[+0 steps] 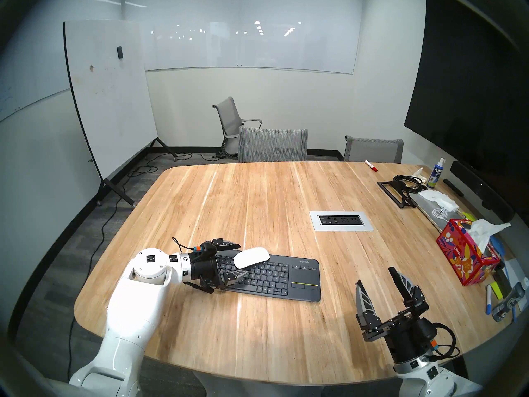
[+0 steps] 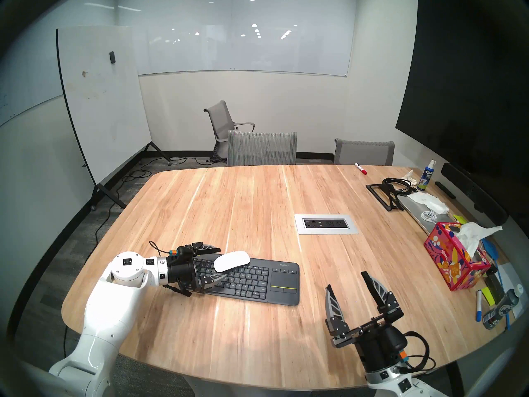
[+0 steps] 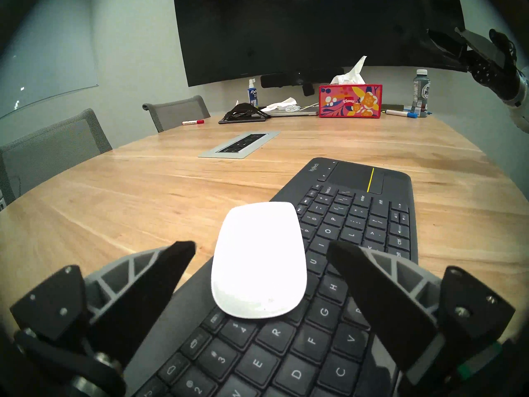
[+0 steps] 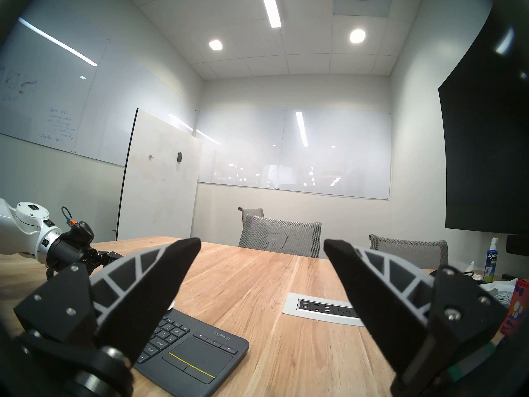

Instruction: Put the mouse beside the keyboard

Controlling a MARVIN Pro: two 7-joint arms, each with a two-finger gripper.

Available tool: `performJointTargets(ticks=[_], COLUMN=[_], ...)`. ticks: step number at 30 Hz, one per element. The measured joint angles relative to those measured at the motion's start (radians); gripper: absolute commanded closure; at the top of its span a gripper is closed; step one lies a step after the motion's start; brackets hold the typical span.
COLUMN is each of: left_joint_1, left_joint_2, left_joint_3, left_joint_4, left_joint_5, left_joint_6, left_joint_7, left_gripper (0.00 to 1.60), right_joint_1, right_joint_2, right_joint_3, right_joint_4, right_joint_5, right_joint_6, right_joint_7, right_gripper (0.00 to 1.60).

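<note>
Here we saw the mouse (image 3: 259, 261) lying on the keyboard (image 3: 355, 244), its far end overhanging the desk (image 1: 257, 193). Our left pincer (image 3: 261, 251) stood spread around it, empty; we judged closing squarely on its 2 sides best.

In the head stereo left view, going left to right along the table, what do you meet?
Left gripper → mouse, lying on the keyboard → power outlet panel → right gripper → tissue box.
</note>
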Motion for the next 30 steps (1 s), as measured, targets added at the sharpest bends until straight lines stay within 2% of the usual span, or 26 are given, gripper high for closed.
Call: performJointTargets(ticks=[9, 20, 21, 23, 30], left_joint_1=[-0.038, -0.076, -0.081, -0.089, -0.115], left_joint_2=[-0.011, -0.018, -0.019, -0.019, -0.023], left_joint_3=[0.027, 0.046, 0.048, 0.051, 0.063], left_joint_4=[0.066, 0.117, 0.123, 0.132, 0.158], left_joint_5=[0.017, 0.03, 0.031, 0.033, 0.043], left_joint_6=[0.034, 0.031, 0.028, 0.022, 0.002], left_joint_7=[0.02, 0.042, 0.043, 0.044, 0.045], left_gripper=[0.0, 0.0, 0.33, 1.6, 1.6], right_joint_1=[0.0, 0.0, 0.0, 0.0, 0.0], right_joint_2=[0.0, 0.0, 0.0, 0.0, 0.0], right_joint_3=[0.0, 0.0, 0.0, 0.0, 0.0], right_joint_4=[0.0, 0.0, 0.0, 0.0, 0.0], right_joint_5=[0.0, 0.0, 0.0, 0.0, 0.0], right_joint_6=[0.0, 0.0, 0.0, 0.0, 0.0], right_joint_7=[0.0, 0.0, 0.0, 0.0, 0.0], right_gripper=[0.0, 0.0, 0.0, 0.0, 0.0])
